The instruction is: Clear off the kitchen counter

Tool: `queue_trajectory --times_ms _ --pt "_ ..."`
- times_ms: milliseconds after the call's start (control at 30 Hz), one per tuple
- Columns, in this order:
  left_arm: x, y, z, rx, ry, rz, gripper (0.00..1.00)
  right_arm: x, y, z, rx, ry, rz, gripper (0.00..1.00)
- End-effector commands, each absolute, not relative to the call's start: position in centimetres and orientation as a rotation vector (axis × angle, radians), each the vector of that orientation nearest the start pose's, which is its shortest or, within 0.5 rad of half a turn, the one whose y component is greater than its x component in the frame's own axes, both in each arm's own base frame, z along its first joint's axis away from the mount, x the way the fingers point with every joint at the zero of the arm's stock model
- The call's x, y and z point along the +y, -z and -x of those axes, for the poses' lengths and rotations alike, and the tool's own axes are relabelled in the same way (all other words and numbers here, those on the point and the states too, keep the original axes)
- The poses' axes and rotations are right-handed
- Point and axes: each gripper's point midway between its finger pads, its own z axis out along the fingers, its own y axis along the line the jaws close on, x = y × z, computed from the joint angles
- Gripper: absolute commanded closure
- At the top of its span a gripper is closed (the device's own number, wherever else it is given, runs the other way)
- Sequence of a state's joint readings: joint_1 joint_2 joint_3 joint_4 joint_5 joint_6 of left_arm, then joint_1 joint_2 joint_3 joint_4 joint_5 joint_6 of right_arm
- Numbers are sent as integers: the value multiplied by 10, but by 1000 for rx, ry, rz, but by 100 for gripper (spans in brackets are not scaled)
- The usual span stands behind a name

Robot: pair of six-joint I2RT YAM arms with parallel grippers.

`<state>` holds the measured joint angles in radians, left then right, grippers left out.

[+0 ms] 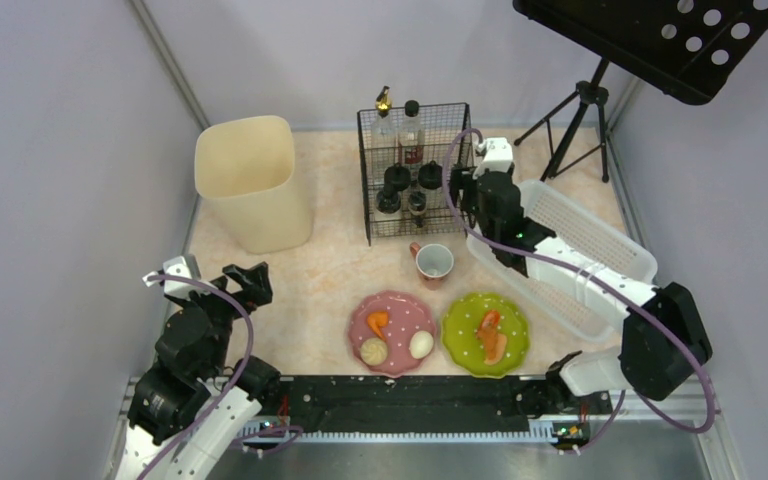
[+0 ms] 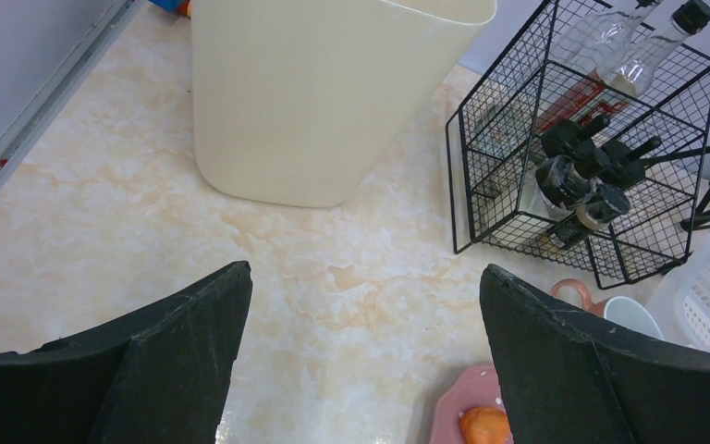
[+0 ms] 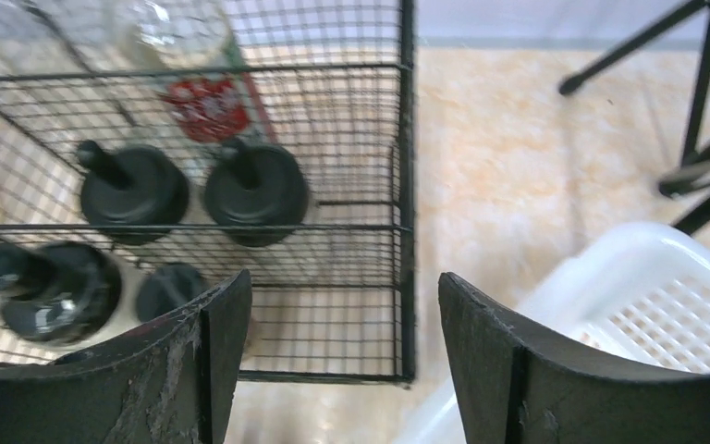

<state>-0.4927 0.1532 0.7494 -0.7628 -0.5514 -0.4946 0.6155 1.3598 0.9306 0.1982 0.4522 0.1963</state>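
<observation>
The kitchen counter (image 1: 325,265) is beige-pink marbled stone. On it, near the front, are a pink plate (image 1: 400,318) with an orange piece and two pale round foods, a green plate (image 1: 463,335) with orange food, and a pink mug (image 1: 433,262). My left gripper (image 1: 245,285) is open and empty above the counter's left side. In the left wrist view it (image 2: 365,270) hangs over bare counter (image 2: 102,213). My right gripper (image 1: 468,198) is open and empty between the wire rack and the white basket. It also shows in the right wrist view (image 3: 344,276).
A cream bin (image 1: 250,180) stands at the back left. A black wire rack (image 1: 415,170) holds bottles and dark-capped jars. A white perforated basket (image 1: 580,240) lies at the right. A tripod (image 1: 575,120) stands at the back right.
</observation>
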Motion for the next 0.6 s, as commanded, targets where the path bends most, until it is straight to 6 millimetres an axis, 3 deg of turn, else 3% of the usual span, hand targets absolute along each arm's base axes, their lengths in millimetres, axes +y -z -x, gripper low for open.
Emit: queue_trajectory --times_ms 0,367,567 --pt "-10 -272 -175 1655 265 385 3 170 -219 -395 1862 -134 14 30" --pt "-10 -272 -175 1655 265 385 3 156 -176 -422 1956 -144 6 51" --pt "-10 -272 -175 1655 264 384 3 160 -162 -436 1968 -144 22 53"
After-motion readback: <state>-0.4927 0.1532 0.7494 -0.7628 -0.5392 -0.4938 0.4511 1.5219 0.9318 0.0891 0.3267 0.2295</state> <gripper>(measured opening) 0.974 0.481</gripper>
